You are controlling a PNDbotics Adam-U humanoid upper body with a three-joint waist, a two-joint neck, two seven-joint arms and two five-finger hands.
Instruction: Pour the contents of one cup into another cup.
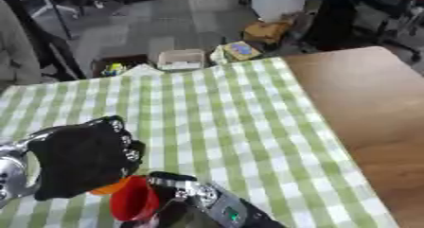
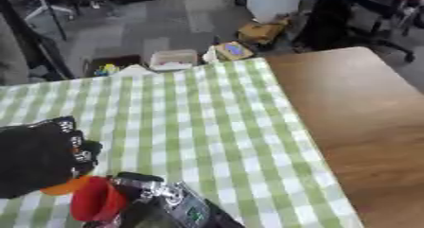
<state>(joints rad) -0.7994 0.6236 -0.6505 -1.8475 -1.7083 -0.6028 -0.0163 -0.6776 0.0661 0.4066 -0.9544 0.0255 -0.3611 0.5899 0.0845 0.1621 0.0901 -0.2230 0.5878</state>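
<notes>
red cup (image 1: 134, 199) sits tilted in my right hand (image 1: 184, 194), fingers curled round it, its mouth beside the orange cup (image 1: 110, 188) my left hand (image 1: 83, 158) seems to wrap. i'd tip slowly, keeping the orange cup's rim over the red cup.

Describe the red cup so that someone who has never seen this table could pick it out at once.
Start at the green-and-white checked cloth that covers the left part of the wooden table, then go to its near edge, at the bottom left of the view. There the red cup sits in the right hand, mouth tipped leftward. Beside it the orange cup shows only as a sliver under the black left hand.
</notes>
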